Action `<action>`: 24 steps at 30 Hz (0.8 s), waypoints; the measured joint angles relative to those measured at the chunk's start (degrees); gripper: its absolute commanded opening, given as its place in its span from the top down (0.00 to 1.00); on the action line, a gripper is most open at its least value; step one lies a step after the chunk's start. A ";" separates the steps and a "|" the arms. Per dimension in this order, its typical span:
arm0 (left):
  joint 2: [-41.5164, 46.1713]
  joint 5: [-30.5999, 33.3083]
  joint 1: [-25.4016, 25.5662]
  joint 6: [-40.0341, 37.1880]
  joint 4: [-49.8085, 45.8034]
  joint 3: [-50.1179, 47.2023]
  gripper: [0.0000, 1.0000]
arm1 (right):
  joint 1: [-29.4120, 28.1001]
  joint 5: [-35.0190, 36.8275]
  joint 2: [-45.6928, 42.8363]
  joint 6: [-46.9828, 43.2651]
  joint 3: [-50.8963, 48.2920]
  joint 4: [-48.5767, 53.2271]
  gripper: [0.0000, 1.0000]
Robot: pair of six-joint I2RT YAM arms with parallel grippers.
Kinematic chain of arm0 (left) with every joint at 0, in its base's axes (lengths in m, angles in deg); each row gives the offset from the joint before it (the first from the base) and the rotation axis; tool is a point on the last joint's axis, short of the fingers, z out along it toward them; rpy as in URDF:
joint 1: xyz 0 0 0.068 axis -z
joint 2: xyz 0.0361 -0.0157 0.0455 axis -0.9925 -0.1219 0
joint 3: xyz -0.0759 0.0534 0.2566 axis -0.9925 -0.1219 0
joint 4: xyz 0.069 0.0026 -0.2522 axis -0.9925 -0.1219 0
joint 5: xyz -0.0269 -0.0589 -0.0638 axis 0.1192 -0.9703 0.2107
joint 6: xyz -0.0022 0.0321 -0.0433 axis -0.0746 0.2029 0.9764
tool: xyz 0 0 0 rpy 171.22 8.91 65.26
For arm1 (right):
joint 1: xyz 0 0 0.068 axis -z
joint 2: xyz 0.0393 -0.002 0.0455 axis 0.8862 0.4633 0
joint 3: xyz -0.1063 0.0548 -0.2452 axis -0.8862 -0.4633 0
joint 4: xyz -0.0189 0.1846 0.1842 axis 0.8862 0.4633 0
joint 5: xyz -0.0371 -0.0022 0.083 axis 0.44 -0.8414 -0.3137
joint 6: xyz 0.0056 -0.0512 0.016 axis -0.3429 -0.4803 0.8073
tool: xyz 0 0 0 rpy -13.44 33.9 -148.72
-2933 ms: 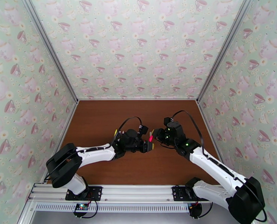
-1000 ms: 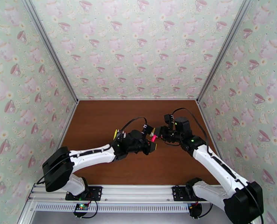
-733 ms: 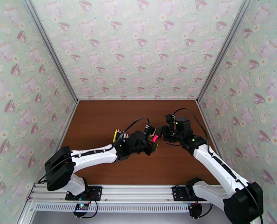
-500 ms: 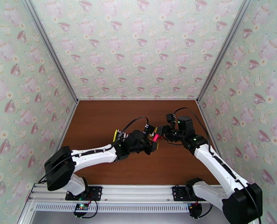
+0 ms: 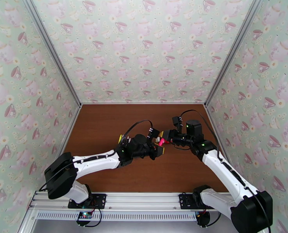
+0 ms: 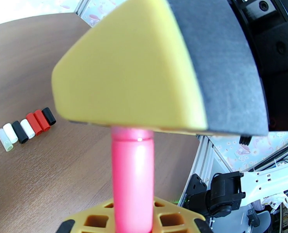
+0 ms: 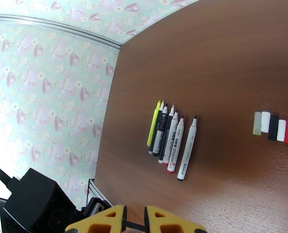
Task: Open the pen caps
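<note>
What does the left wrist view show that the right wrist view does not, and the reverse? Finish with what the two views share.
Left wrist, not right wrist: the pink pen close up, clamped under a yellow pad.
Right wrist, not left wrist: seven uncapped pens lying side by side in a row.
Both: the row of loose pen caps on the brown table. The left wrist view shows all seven; in the right wrist view the frame edge cuts the row off.

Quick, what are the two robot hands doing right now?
Left gripper: shut on the pink pen.
Right gripper: shut on the same pen's other end.
</note>
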 measured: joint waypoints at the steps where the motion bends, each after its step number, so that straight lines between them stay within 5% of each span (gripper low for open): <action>1: 0.09 0.76 0.26 -0.24 -0.55 0.15 0.96 | 0.00 0.04 0.00 0.02 0.02 0.26 0.93; 5: 0.33 5.09 2.23 -2.05 -6.29 1.92 0.96 | 0.28 2.93 -0.02 0.85 0.61 1.31 0.93; 11: 0.48 2.49 5.05 -3.67 -11.85 1.92 0.96 | 3.41 10.56 0.07 2.01 2.51 -1.75 0.93; 24: 8.85 0.09 0.44 0.33 -7.37 -5.16 0.95 | 3.41 7.28 -1.11 -0.09 -2.25 -5.16 0.92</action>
